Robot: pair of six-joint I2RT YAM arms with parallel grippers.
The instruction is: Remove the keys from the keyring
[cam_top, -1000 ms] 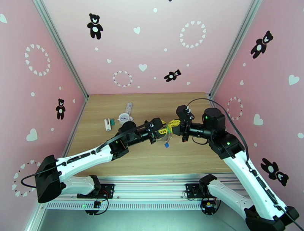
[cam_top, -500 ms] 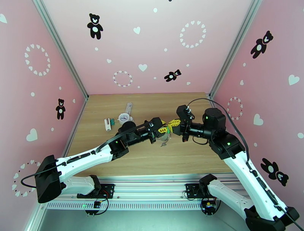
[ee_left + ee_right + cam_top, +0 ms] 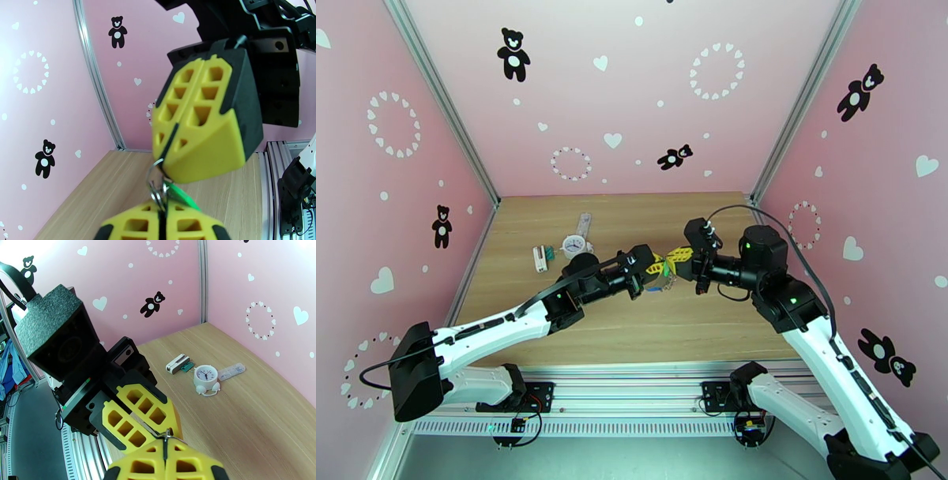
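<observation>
Both grippers meet tip to tip above the middle of the table. My left gripper (image 3: 657,269) and right gripper (image 3: 671,263) are shut, yellow fingers pinching the keyring from opposite sides. In the left wrist view, the keyring's silvery rings (image 3: 156,188) run from my left gripper (image 3: 162,215) up into the seam of the right gripper (image 3: 168,156). The green key (image 3: 181,196) sticks out beside the rings. A blue key (image 3: 656,288) hangs just beneath the fingers. In the right wrist view only a small metal bit of the keyring (image 3: 166,435) shows between the right gripper (image 3: 165,455) and the left gripper's fingers (image 3: 138,411).
A white dial-faced clock (image 3: 574,245) (image 3: 206,376), a white-and-green block (image 3: 542,256) (image 3: 179,363) and a clear strip (image 3: 584,225) (image 3: 233,370) lie at the table's back left. Pink walls close in three sides.
The dangling blue key and loop have swung a little just under the fingers. Both grippers stay pressed together, shifted slightly.
</observation>
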